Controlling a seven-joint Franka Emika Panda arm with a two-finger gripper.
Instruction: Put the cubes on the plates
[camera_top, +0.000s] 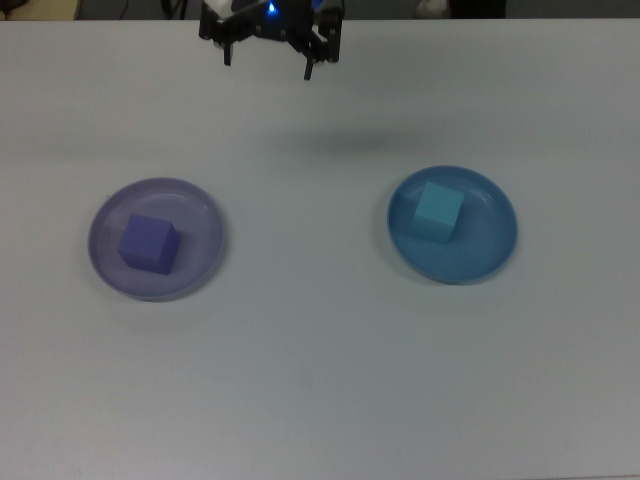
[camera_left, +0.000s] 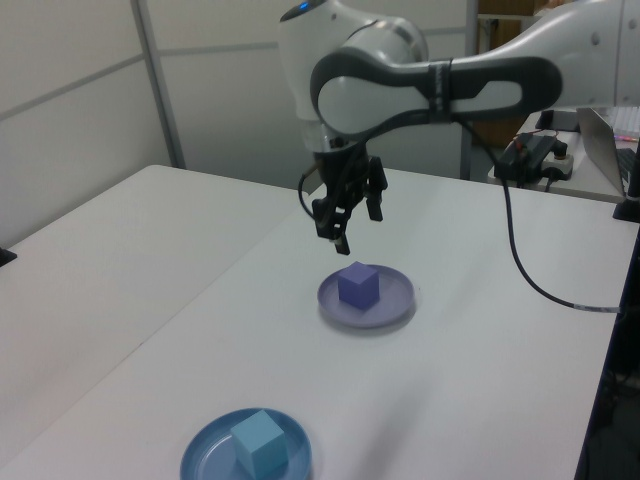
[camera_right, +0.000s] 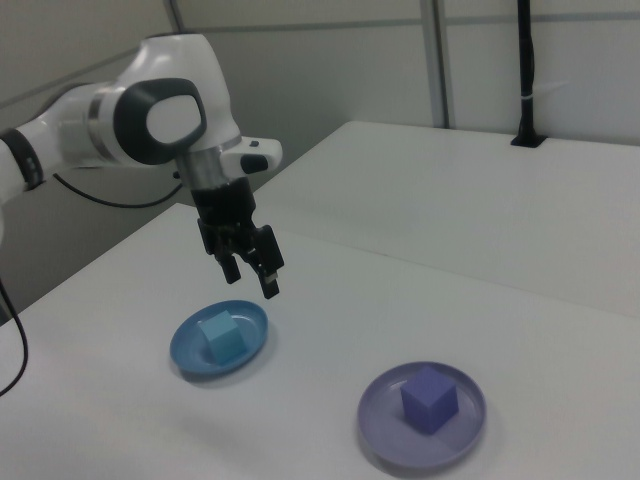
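Purple-blue cube (camera_top: 149, 243), lavender plate (camera_top: 203, 213), cyan cube (camera_top: 438, 211), blue plate (camera_top: 488, 243), white table (camera_top: 320, 380), white-and-black arm (camera_left: 400, 80)

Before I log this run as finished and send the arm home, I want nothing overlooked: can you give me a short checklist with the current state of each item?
1. Purple-blue foam cube resting on the pale lavender round plate: ok.
2. Light cyan foam cube resting on the medium blue round plate: ok.
3. Gripper open and carrying nothing: ok, fingers apart in the top view and the right view.
4. Gripper raised clear of both plates: ok; the left view shows it above the table, not touching anything.
5. No cube lying off a plate on the white table: ok, only two cubes are visible.
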